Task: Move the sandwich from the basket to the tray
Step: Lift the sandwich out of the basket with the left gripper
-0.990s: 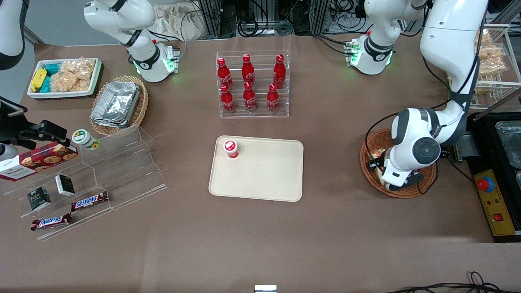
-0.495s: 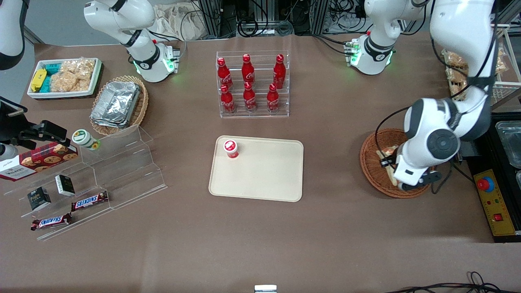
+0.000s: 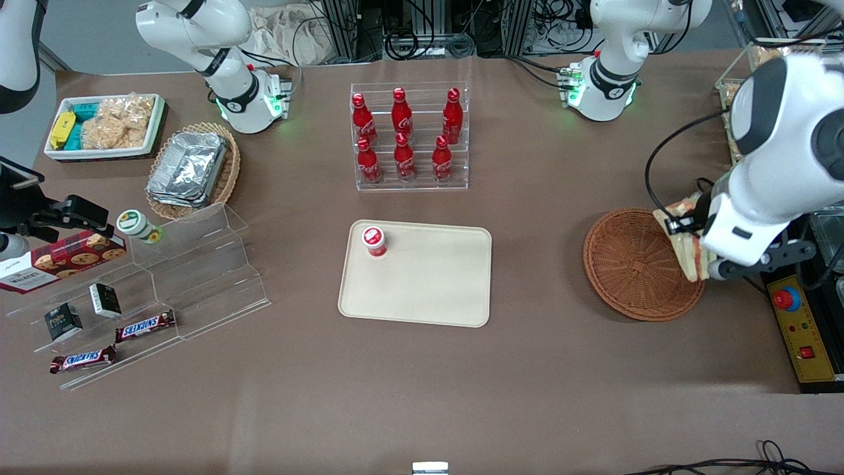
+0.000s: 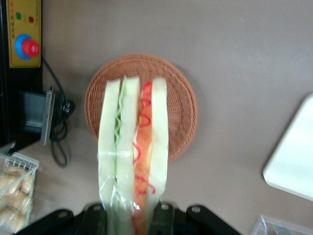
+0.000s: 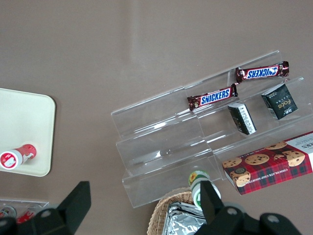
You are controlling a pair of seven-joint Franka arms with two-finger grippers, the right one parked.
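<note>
The sandwich hangs in the air, clamped at one end by the end effector, whose two fingers press against its outer bread slices; the green and orange-red filling layers show between the white bread. In the front view the sandwich is lifted above the rim of the basket, on the side toward the working arm's end of the counter, with the end effector gripping it from that side. The basket sits on the brown counter below the sandwich, its woven bottom bare.

Toward the middle of the counter, well apart from the basket, lies the tray, with a small red-capped bottle standing in one corner, the one farther from the front camera and toward the parked arm's end. A clear rack of red bottles stands farther from the front camera than the tray. At the counter's edge just beside the basket is a yellow control box with a red button.
</note>
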